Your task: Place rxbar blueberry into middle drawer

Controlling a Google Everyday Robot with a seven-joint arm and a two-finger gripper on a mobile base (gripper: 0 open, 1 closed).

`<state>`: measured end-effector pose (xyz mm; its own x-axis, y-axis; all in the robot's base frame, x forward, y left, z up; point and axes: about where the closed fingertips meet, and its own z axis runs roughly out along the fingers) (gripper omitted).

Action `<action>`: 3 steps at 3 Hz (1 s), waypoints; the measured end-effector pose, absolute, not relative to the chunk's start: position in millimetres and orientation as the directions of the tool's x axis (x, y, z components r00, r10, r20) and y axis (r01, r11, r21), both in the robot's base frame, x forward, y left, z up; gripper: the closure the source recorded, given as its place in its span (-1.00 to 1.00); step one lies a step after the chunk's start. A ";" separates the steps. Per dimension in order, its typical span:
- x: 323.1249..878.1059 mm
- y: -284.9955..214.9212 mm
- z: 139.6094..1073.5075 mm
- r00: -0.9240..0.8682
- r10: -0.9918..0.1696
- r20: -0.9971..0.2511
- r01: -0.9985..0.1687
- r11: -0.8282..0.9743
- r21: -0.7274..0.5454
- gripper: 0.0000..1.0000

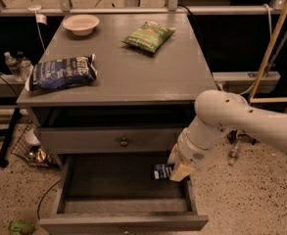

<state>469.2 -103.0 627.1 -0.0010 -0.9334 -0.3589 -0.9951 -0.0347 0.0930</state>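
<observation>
Presently, the claw [177, 171] is positioned over the right rear part of the pulled-out middle drawer [108, 182], just below the closed drawer front [99, 140], and is clamped on the right end of the rxbar blueberry [162, 171]. The bar is held above the dark drawer floor near the right side wall; contact with the floor cannot be determined. On the counter [143, 72], a dark blue chip bag [62, 73] is located at the left edge, a green snack bag [148, 35] toward the rear, and a pale bowl [81, 23] at the rear left.
</observation>
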 end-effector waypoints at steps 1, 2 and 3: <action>469.1 -103.0 627.1 -0.001 -0.933 -0.359 -0.995 -0.035 0.093 1.00; 467.2 -86.0 578.3 -0.036 -0.905 -0.424 -0.996 -0.003 0.090 1.00; 470.8 -63.2 528.1 -0.056 -0.852 -0.520 -0.997 0.021 0.074 1.00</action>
